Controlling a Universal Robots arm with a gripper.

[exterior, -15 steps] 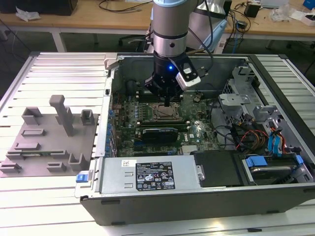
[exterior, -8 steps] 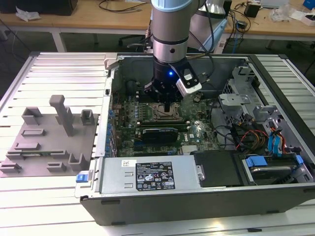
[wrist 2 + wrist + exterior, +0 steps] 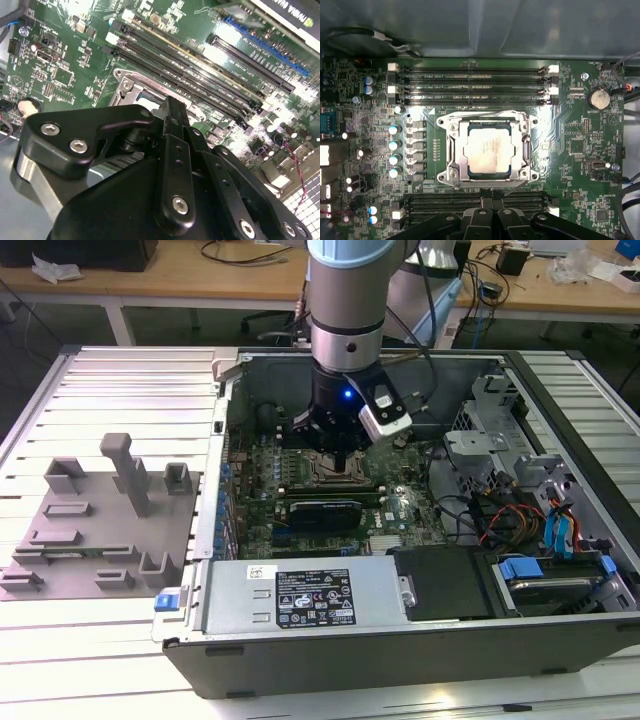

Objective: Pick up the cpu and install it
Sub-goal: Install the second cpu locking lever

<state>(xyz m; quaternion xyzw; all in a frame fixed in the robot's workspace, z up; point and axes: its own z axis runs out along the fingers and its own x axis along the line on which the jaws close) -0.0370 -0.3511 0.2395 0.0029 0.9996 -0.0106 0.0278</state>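
The cpu (image 3: 489, 152), a small square chip with a pale silver top, lies flat inside the metal socket frame (image 3: 451, 150) on the green motherboard (image 3: 580, 145). In the first wrist view my gripper (image 3: 492, 196) hovers above the board beside the socket. Its black fingers are closed together with nothing between them. In the exterior view the gripper (image 3: 340, 458) hangs straight down into the open computer case (image 3: 400, 660), just over the socket area. The second wrist view shows the black fingers (image 3: 172, 112) over the socket's edge.
A grey plate with upright blocks (image 3: 100, 530) lies at the exterior view's left, outside the case. A long black expansion card (image 3: 325, 512) sits near the socket. Memory slots (image 3: 470, 80) flank it. Drive bays and cables (image 3: 540, 530) fill the exterior view's right.
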